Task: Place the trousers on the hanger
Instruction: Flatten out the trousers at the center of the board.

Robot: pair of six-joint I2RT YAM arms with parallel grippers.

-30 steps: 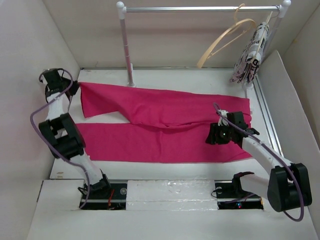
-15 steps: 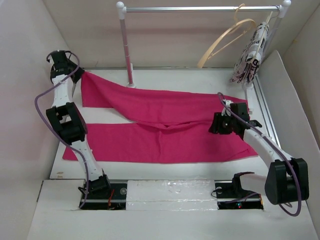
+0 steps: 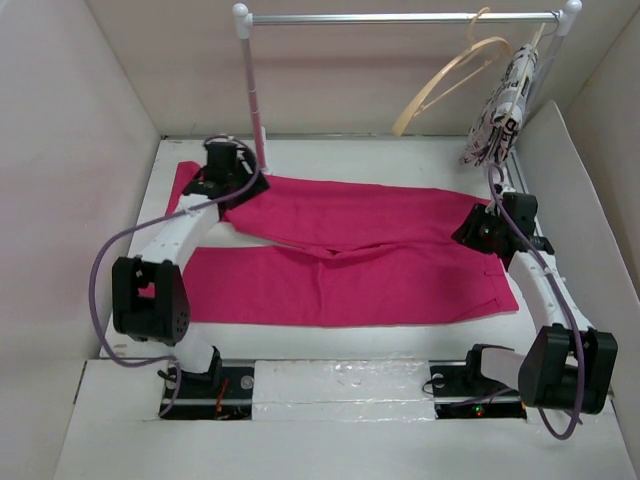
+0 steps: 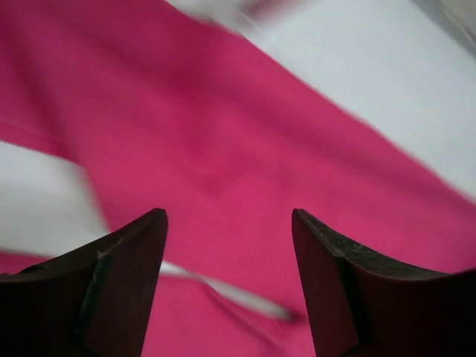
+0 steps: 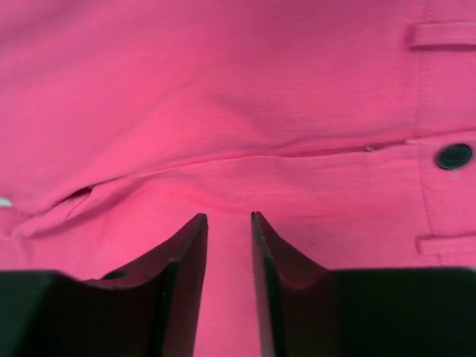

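The magenta trousers lie flat across the table, legs to the left and waist to the right. Their dark waist button shows in the right wrist view. The tan wooden hanger hangs from the rail at the back right. My left gripper hovers over the far leg's left part near the rail post. Its jaws stand open with only cloth beneath. My right gripper is over the waist area. It is open by a narrow gap and holds nothing.
A white rail on posts spans the back. A black-and-white patterned garment hangs at its right end beside the hanger. White walls close in the table on the left, back and right.
My left gripper opened, let go of the far leg's left end and swung right toward the post. The right gripper moved right and back along the trousers toward the waist.
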